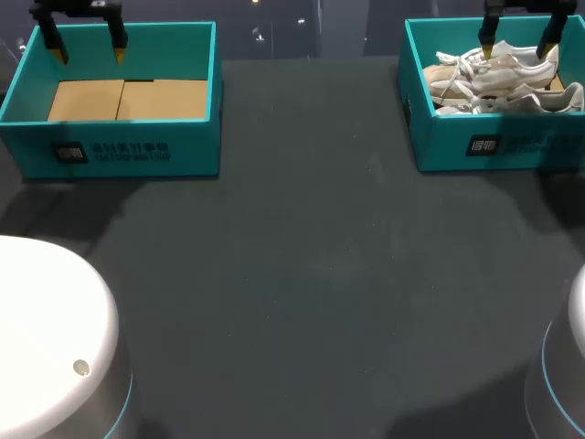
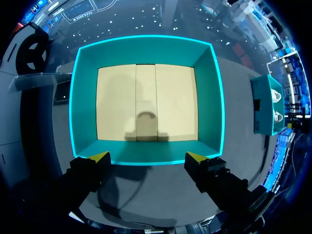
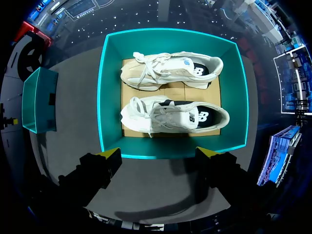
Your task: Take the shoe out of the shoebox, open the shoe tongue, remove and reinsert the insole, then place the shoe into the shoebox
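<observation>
Two teal shoeboxes stand at the table's far corners. The right shoebox holds a pair of white and cream shoes lying side by side, one nearer my gripper and one farther. My right gripper hangs open above that box, touching nothing. The left shoebox has only a bare cardboard floor. Above it my left gripper is open with nothing between its fingers.
The dark table top stretches between and in front of the boxes. My arms' white bases fill the near left and near right corners of the head view.
</observation>
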